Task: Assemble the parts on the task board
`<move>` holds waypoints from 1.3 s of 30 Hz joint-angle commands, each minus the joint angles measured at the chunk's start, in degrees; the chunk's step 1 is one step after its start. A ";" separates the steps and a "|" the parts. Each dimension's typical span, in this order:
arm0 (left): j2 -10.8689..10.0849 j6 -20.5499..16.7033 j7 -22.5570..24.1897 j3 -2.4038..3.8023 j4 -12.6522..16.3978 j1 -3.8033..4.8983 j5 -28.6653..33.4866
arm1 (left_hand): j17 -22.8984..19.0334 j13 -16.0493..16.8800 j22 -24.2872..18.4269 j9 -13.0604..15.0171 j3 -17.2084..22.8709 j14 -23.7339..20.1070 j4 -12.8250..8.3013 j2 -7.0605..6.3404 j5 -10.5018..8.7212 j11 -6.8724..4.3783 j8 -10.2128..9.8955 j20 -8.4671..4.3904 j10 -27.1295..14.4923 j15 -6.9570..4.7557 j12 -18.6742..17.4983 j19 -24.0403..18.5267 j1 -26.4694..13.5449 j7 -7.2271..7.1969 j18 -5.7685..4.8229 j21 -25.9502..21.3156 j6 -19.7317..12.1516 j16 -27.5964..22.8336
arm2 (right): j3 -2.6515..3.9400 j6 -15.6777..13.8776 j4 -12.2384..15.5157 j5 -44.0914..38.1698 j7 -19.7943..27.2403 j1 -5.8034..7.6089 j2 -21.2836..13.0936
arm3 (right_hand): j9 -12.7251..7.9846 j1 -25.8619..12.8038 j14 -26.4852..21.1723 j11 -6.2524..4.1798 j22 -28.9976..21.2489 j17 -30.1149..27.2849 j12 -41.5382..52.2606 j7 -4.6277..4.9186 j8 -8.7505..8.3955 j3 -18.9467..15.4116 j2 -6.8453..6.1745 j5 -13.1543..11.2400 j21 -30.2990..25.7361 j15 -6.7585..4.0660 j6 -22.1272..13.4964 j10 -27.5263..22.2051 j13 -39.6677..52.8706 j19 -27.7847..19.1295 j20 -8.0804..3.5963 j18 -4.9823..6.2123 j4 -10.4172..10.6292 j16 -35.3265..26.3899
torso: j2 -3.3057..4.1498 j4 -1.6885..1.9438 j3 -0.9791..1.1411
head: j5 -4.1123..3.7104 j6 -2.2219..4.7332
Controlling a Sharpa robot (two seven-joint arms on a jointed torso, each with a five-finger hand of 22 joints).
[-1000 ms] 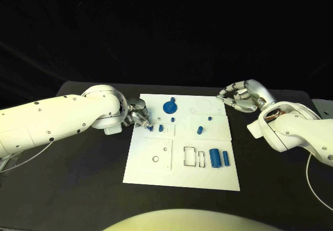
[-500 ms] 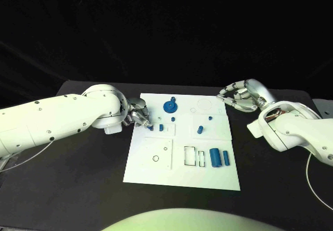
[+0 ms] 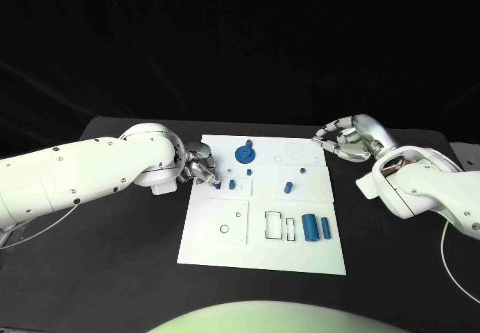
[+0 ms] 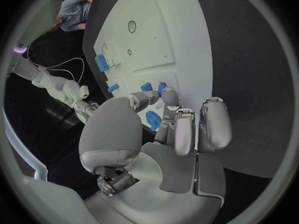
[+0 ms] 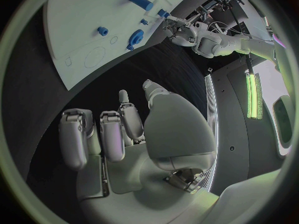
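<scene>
The white task board [image 3: 262, 243] lies mid-table. My left hand [image 3: 198, 166] sits at its left edge, near the top, and thumb and finger pinch a small blue peg [image 3: 217, 184] standing in the board; the same peg [image 4: 161, 88] shows between the fingertips in the left wrist view. A second small peg [image 3: 232, 184] stands just beside it. A blue gear [image 3: 245, 153] sits near the board's far edge, a blue peg [image 3: 289, 186] leans at mid-board, and two blue cylinders [image 3: 316, 227] lie at the right. My right hand [image 3: 347, 139] hovers off the far right corner, fingers curled in and empty.
Two tiny blue pieces [image 3: 302, 169] stand in the board's far half. Outlined slots [image 3: 278, 225] and a square plate with a hole [image 3: 227, 223] mark its near half. Black table [image 3: 120, 243] surrounds the board on all sides.
</scene>
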 commanded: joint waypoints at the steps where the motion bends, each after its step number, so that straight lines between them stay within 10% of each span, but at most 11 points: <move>1: 0.18 1.21 0.14 -0.02 0.07 -0.11 -0.29 | 10.80 0.01 0.05 0.03 11.25 4.79 -11.31 0.24 0.31 0.08 0.16 0.18 0.26 -0.55 0.20 0.38 0.18 -0.04 -0.42 0.17 0.37 0.37 | 0.00 0.50 0.13 -0.31 0.46 -0.04 -0.01 | -0.08 -0.10 4.33 -0.01 11.40 8.42 0.04 -0.02 0.39 -0.10 0.33 0.32 -0.14 -0.34 -0.40 0.00 2.81 3.14 -0.22 1.10 -0.04 -0.30 | -0.03 -0.01 0.03 | 0.00 -0.08; 12: 0.31 2.35 -0.03 -0.02 0.16 -0.13 -0.21 | 10.96 0.63 0.07 -0.05 11.09 4.84 -11.24 -0.04 1.09 0.04 0.18 0.09 0.67 -0.59 0.60 0.37 0.00 -0.10 -0.42 0.19 0.56 0.46 | 0.00 0.49 0.22 -0.31 0.44 -0.04 -0.06 | -0.08 -0.10 4.33 -0.01 11.40 8.42 0.04 -0.02 0.39 -0.10 0.33 0.32 -0.14 -0.34 -0.40 0.00 2.81 3.14 -0.22 1.10 -0.04 -0.30 | -0.02 0.04 0.02 | -0.07 -0.14; 19: 0.64 3.31 -0.16 -0.03 -0.15 -0.13 -0.10 | 11.68 3.61 1.17 -0.11 9.25 5.04 -10.68 -1.25 7.69 -0.38 0.70 -0.24 2.65 -0.90 2.61 0.76 -0.83 -0.57 -0.64 0.85 1.48 0.85 | 0.00 0.47 0.25 -0.31 0.46 -0.04 -0.07 | -0.08 -0.10 4.33 -0.01 11.40 8.42 0.04 -0.02 0.39 -0.10 0.33 0.32 -0.14 -0.34 -0.40 0.00 2.81 3.14 -0.22 1.10 -0.04 -0.30 | -0.02 0.05 0.00 | -0.04 -0.15; 39: 1.98 2.11 -0.18 -0.11 -1.26 -0.32 0.01 | 11.97 4.71 1.73 0.01 7.60 5.13 -9.65 -1.43 8.08 -0.62 1.11 -0.34 3.49 -1.06 3.36 0.97 -1.61 -0.90 -0.75 1.17 1.68 1.01 | 0.00 0.44 0.29 -0.31 0.45 -0.04 -0.10 | -0.08 -0.10 4.33 -0.01 11.40 8.42 0.04 -0.02 0.39 -0.10 0.33 0.32 -0.14 -0.34 -0.40 0.00 2.81 3.14 -0.22 1.10 -0.04 -0.30 | 0.04 0.01 0.00 | -0.27 -0.32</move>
